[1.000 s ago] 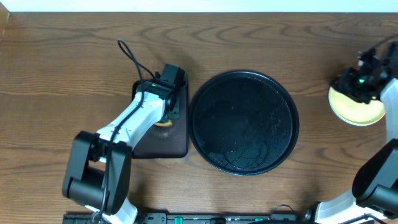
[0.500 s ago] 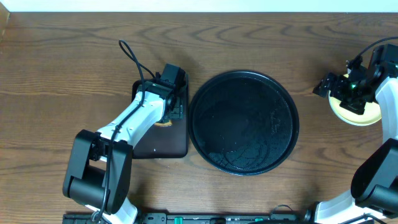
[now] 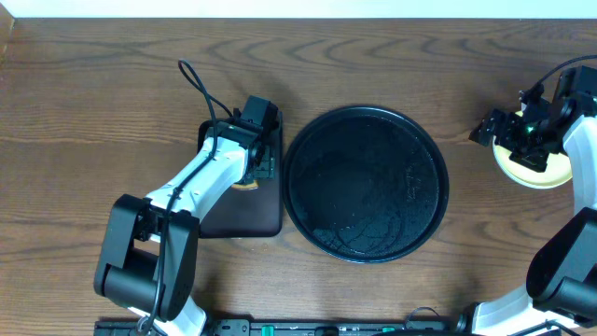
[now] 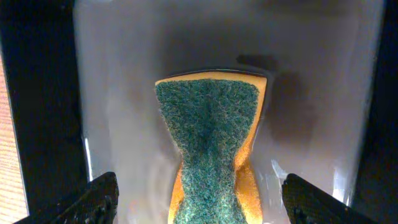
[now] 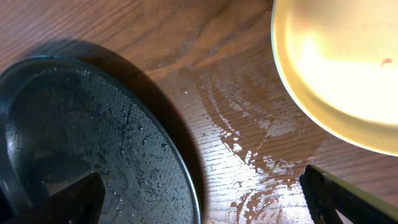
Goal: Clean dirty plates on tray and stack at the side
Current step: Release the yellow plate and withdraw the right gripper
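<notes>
the left gripper is seen spread wide, with a green-topped sponge lying between and ahead of its fingers on the small tray. the right gripper is likewise held apart and empty. the wet round tray is seen near its left finger, and the yellow plate is set ahead to its right on the wetted table.

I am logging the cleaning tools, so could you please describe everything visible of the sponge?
The sponge is hourglass-shaped, a green scouring layer atop a yellow-orange body. It lies flat, green side up, on the wet rectangular tray, between the open left gripper's fingertips, neither visibly touching it; its near end is cut off.
</notes>
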Robot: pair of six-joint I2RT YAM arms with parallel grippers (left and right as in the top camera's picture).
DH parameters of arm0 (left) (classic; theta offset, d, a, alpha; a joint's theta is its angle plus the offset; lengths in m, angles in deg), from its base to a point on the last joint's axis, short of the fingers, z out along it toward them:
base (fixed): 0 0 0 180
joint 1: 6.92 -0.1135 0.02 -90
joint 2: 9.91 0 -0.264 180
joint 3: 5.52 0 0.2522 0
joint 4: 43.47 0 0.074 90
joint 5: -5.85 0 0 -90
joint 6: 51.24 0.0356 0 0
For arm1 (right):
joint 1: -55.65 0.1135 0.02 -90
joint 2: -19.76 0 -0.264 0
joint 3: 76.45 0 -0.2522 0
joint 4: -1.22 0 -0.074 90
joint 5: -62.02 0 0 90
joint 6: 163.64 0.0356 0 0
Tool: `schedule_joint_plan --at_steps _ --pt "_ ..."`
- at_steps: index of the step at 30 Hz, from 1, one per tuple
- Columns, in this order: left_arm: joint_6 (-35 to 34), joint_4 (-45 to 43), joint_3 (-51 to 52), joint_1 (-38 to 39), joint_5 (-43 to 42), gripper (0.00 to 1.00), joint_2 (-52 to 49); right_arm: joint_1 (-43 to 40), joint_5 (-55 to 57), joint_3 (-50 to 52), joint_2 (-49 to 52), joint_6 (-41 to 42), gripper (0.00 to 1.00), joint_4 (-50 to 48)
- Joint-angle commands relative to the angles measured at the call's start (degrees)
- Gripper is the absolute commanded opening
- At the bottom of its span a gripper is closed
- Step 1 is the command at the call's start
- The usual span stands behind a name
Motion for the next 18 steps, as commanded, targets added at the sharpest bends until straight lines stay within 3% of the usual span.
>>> schedule_joint_plan --at_steps 1,6,18 --pt "0.2 0.0 0.1 -0.3 0.9 0.85 0.1 0.4 0.1 -0.5 -0.2 -0.5 0.99 0.0" --pt "0.2 0.0 0.1 -0.3 0.9 0.85 0.1 1.5 0.2 -0.5 -5.2 -0.5 0.99 0.0" --pt "0.2 0.0 0.1 -0.3 0.9 0.85 0.1 19.8 1.9 -0.5 -39.2 -2.3 0.99 -0.4"
